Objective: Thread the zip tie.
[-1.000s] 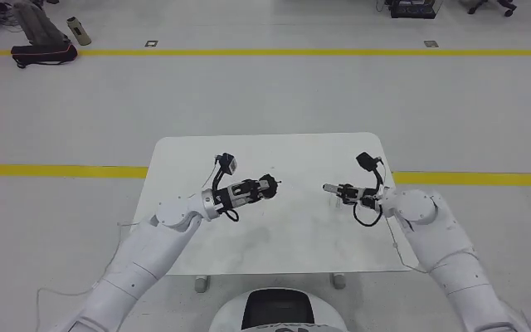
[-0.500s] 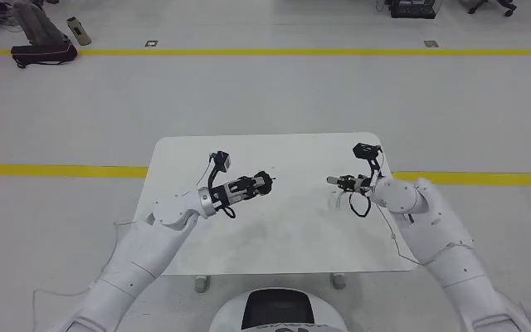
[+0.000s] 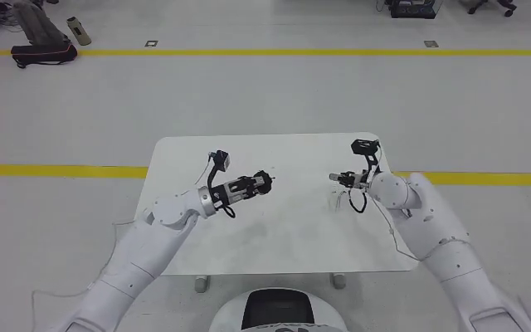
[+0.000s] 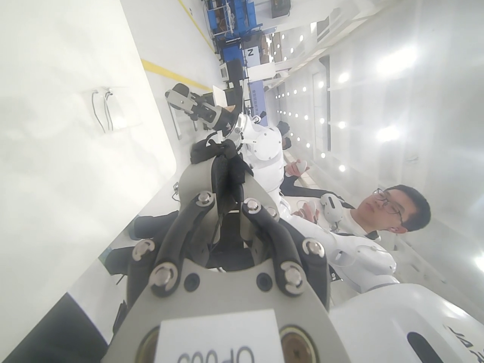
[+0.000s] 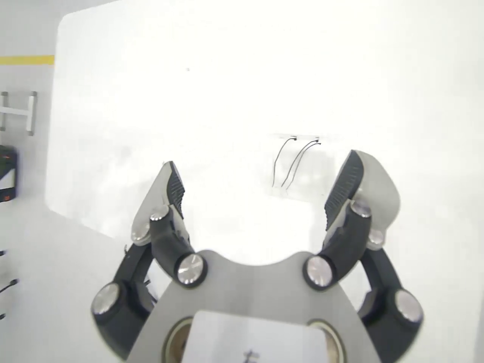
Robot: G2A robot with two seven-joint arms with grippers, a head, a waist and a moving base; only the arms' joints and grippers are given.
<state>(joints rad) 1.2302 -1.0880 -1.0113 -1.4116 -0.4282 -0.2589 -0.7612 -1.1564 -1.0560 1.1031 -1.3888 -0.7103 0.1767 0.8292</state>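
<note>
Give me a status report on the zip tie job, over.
Left tool shut, above the table. Right tool open, zip ties lying on table beyond it. Nothing between them.

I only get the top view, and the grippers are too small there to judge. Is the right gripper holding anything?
Observer: No. The right gripper is wide open, with nothing between its jaws.
Operator: Where are the ties?
Observer: A few thin dark curved zip ties lie on the flat white table ahead of that gripper, untouched.
Operator: And the left?
Observer: The left gripper is shut. I cannot tell whether it pinches a tie.
</note>
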